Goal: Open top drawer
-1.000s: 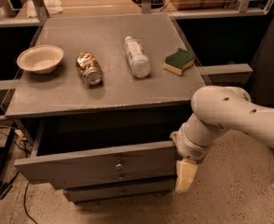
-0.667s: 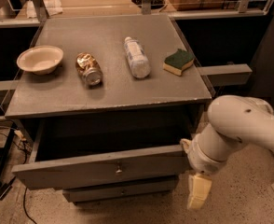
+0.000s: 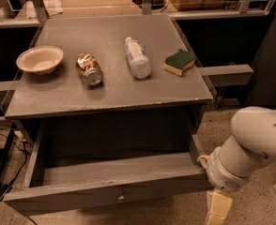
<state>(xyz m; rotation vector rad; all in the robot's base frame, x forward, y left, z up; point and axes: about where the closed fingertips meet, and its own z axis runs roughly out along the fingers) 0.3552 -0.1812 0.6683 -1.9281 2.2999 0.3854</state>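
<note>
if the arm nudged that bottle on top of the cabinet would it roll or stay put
Probably rolls: the bottle lies on its side on the flat cabinet top, and its body looks round. It looks like thin plastic, so likely light. The gripper hangs low at the right, beside the open top drawer, nowhere near it.

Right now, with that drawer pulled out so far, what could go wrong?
The top drawer stands far out, so more pulling might tip or unseat it. The gripper sits low beside the drawer's right corner, off the knob; the arm could bump that corner. A jolt might roll the bottle and can, both lying on their sides on the cabinet top.
</note>
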